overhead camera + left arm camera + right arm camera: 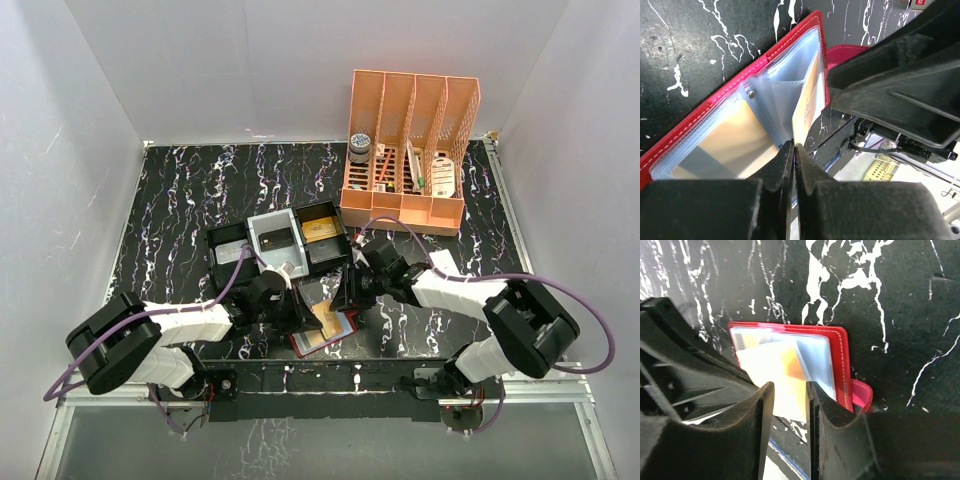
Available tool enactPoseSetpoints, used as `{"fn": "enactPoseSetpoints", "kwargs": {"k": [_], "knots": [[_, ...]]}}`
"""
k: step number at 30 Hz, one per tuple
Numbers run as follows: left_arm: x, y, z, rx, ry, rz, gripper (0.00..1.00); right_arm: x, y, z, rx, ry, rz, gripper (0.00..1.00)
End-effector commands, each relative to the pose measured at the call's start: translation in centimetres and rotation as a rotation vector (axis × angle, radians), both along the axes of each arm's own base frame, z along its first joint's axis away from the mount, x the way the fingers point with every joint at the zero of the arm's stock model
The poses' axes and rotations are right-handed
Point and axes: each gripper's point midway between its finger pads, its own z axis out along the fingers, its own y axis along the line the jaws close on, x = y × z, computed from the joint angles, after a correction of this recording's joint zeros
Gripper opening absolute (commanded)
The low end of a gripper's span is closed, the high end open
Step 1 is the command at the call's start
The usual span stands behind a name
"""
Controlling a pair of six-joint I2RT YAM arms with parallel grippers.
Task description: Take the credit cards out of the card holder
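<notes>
At the near edge of the table (170, 200), about midway along it, the red card holder (322, 338) lies open with its clear sleeves up, only partly covered from above by the two grippers. The left gripper (794, 147) is clenched on the thin edge of a tan-orange card (807, 100) that stands up out of the sleeves; whether a plastic leaf is pinched along with it is hard to make out, since the dark fingers hide the contact. A second card (735, 140), also tan, lies flat inside a sleeve, its near end cut off by the gripper body. The right gripper (789, 390) hangs over the holder's other side with its jaws parted and nothing clamped, the pale card showing through the gap; the holder's snap tab is half hidden behind one finger. Just beyond, a black tray (225, 250) with a grey insert (275, 235) sits mid-table, its contents too small to identify. An orange rack (410, 150) stands toward the far right corner.
</notes>
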Motion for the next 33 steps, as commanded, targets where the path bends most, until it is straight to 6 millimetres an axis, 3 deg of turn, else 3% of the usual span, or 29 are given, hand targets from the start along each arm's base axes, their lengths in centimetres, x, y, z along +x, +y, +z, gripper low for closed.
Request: {"fn": "enactPoseSetpoints", "kwargs": {"k": [1, 6, 13, 24, 30, 33], "knots": [[0.2, -0.4, 0.7, -0.006, -0.014, -0.028, 0.01, 0.5, 1.1, -0.1, 0.006, -0.024, 0.064, 0.31], [-0.1, -0.6, 0.9, -0.03, -0.013, -0.058, 0.06, -0.1, 0.5, -2.4, -0.055, 0.016, 0.08, 0.31], [-0.3, -0.7, 1.4, -0.057, -0.018, -0.08, 0.06, 0.0, -0.2, -3.3, -0.099, 0.032, 0.041, 0.0], [-0.5, 0.5, 1.1, -0.059, 0.0, -0.058, 0.05, 0.4, -1.0, -3.5, -0.134, 0.027, -0.021, 0.0], [-0.6, 0.9, 1.0, -0.057, 0.005, -0.057, 0.08, 0.4, -1.1, -3.4, -0.134, 0.027, -0.029, 0.0], [-0.7, 0.7, 1.1, -0.065, 0.008, -0.07, 0.14, 0.4, -0.9, -3.3, -0.127, 0.028, -0.026, 0.0]]}}
